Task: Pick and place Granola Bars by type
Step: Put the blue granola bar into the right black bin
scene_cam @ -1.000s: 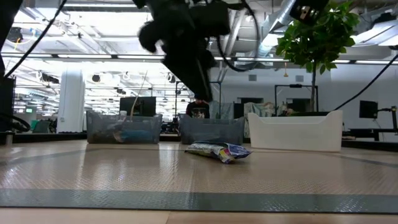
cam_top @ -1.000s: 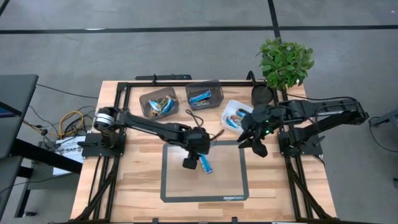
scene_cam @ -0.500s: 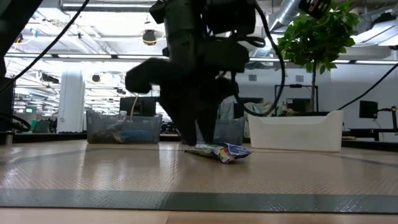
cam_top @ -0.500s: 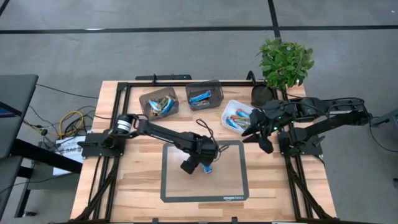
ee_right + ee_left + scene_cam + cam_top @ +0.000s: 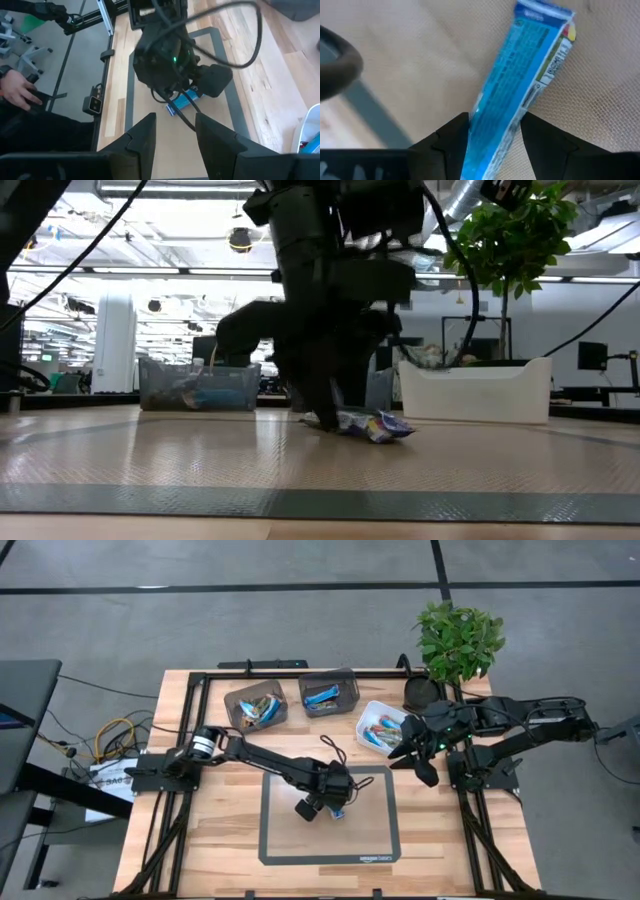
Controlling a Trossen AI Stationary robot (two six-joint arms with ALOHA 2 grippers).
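One blue granola bar (image 5: 520, 90) lies flat on the grey-framed mat (image 5: 268, 840), also seen as the bar (image 5: 375, 425) in the low view. My left gripper (image 5: 495, 145) points steeply down over its near end, open, one finger on each long side. More bars lie in two dark bins (image 5: 256, 707) (image 5: 329, 692) and in the white tray (image 5: 380, 728). My right gripper (image 5: 420, 768) hovers open and empty by the tray's near side. My left gripper comes at the bar from above, fingers (image 5: 452, 142) standing on either side of its near end (image 5: 492, 127), across its width. The bar fills the gap and lies flat on the mat. Whether the fingers touch it I cannot tell.
A potted plant (image 5: 458, 640) stands at the far right corner behind the tray. A black frame rail (image 5: 200, 730) runs around the table. Bare wood lies left and right of the mat. A person's hand (image 5: 15, 90) shows beyond the table's edge in the right wrist view.
My left gripper has come down to the mat and moved over the blue bar, rolling about its wrist, so its fingers now straddle the bar. My right gripper has drawn back a little toward the table's right edge.
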